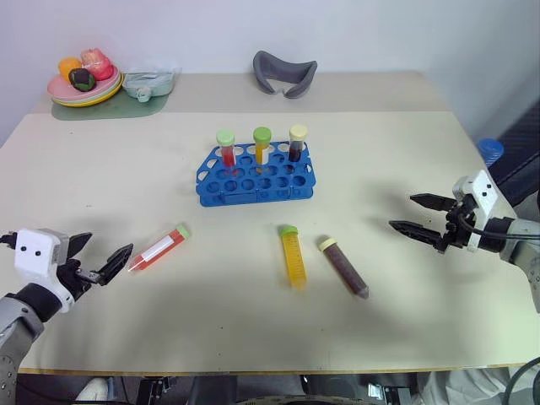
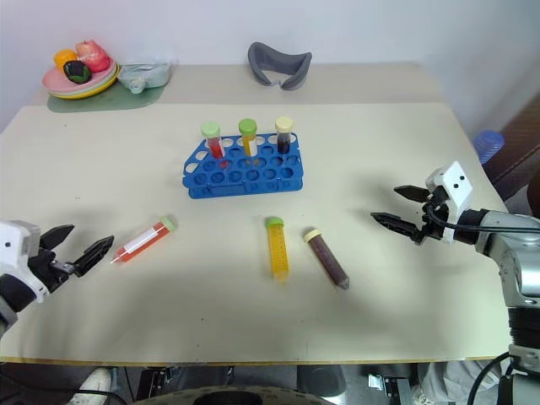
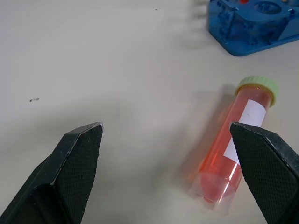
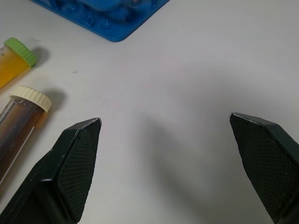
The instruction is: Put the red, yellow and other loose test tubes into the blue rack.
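The left pincer (image 1: 101,261) hangs low over the tabletop's (image 1: 101,186) near left corner, jaws spread wide and empty, its tips just beside the pointed end of the red tube (image 1: 159,248); that tube lies flat on its side, green cap angled away toward the rack, white label facing up. Across the tabletop the right pincer (image 1: 423,216) hovers near the right edge, jaws likewise wide and holding nothing, aimed inward toward the middle. Between the two arms lie the other loose tubes: the yellow tube (image 1: 294,256), green cap pointing toward the rack, and just to its right the maroon tube (image 1: 344,267) with a cream cap, slanted so its tip points toward the near right; the two lie close but apart. Beyond them, near the centre, stands the blue rack (image 1: 255,175), with three capped tubes upright in its far row: one red, one yellow, one dark. At the far edge rest a grey curved object (image 1: 284,72), and, in the far left corner, a stack of plates (image 1: 84,90) carrying toy food on a green mat, with a pale green container (image 1: 148,83) beside it.
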